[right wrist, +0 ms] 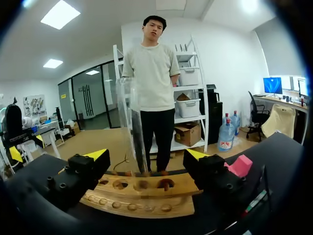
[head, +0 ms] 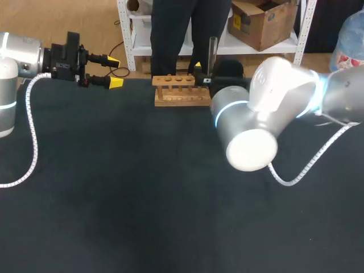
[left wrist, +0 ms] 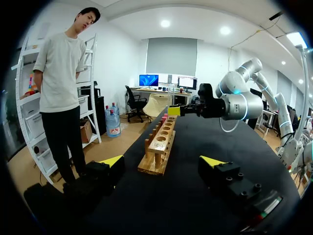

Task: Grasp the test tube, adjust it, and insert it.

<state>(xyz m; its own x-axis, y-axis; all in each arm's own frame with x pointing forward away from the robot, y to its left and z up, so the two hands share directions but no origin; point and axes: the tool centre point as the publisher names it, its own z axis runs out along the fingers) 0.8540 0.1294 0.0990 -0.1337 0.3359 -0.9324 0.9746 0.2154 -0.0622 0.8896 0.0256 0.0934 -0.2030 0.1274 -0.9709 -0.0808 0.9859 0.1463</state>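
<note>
A clear test tube (right wrist: 133, 122) stands nearly upright between my right gripper's (right wrist: 145, 154) open fingers, touching neither; its lower end goes down into a hole of the wooden rack (right wrist: 142, 196). In the head view the tube (head: 213, 52) rises above the right gripper (head: 203, 74) at the right end of the rack (head: 182, 92), and the gripper hides its lower part. My left gripper (head: 112, 71) hangs open and holds nothing at the table's far left, well away from the rack (left wrist: 161, 144), which lies ahead of its fingers (left wrist: 162, 160).
The rack stands close to the table's far edge (head: 136, 79). My right arm's big elbow (head: 250, 125) hangs over the table's middle right. A white cable (head: 31, 136) trails from the left arm. A small pink piece (right wrist: 240, 165) shows beside the right finger.
</note>
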